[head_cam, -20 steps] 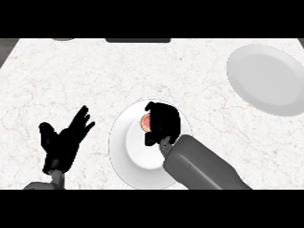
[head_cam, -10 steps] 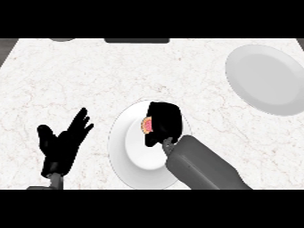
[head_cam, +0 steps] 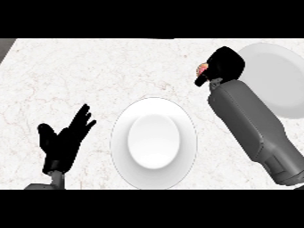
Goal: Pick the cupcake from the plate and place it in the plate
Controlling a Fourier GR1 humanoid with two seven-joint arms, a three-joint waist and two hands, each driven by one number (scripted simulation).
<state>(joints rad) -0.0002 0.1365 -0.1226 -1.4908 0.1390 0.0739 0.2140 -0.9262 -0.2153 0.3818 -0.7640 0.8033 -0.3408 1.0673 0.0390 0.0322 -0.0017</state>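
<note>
My right hand is curled round the cupcake, of which only a pink and red edge shows at the hand's left side. The hand is raised over the counter just left of the grey plate at the upper right. The white plate in the lower middle has nothing on it. My left hand rests open at the lower left, fingers up, well apart from both plates.
The marble counter stretches across the view, with its far edge at the top. My right forearm crosses the space between the two plates.
My right hand has lifted the cupcake off the white plate and carried it up and to the right, beside the grey plate. The view has shifted; the left hand keeps its pose.
</note>
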